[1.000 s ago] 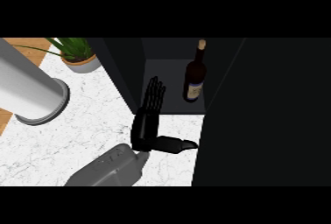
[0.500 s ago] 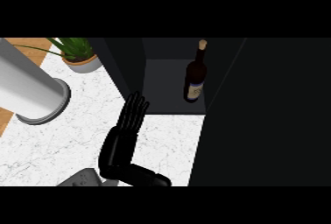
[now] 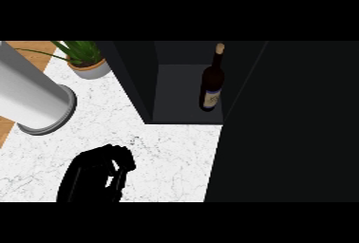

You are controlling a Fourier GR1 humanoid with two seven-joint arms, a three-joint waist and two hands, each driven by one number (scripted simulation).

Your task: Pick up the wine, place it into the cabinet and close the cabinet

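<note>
The wine bottle [image 3: 212,80], dark with a pale label and a tan top, stands upright inside the dark cabinet [image 3: 176,102], toward its right side. The cabinet is open at the front. A broad dark door panel [image 3: 294,123] fills the right of the head view. My left hand [image 3: 95,173] is low on the white marble counter [image 3: 172,152], well in front of the cabinet and to its left. Its fingers are curled and hold nothing. My right hand does not show.
A large grey cylinder [image 3: 32,99] stands at the left on the counter. A potted green plant [image 3: 88,60] sits at the back left beside the cabinet's left wall [image 3: 133,78]. A strip of wood [image 3: 5,128] shows at the far left edge.
My left hand has drawn back from the cabinet's opening toward the lower left, and its straight fingers have curled. The bottle has not moved.
</note>
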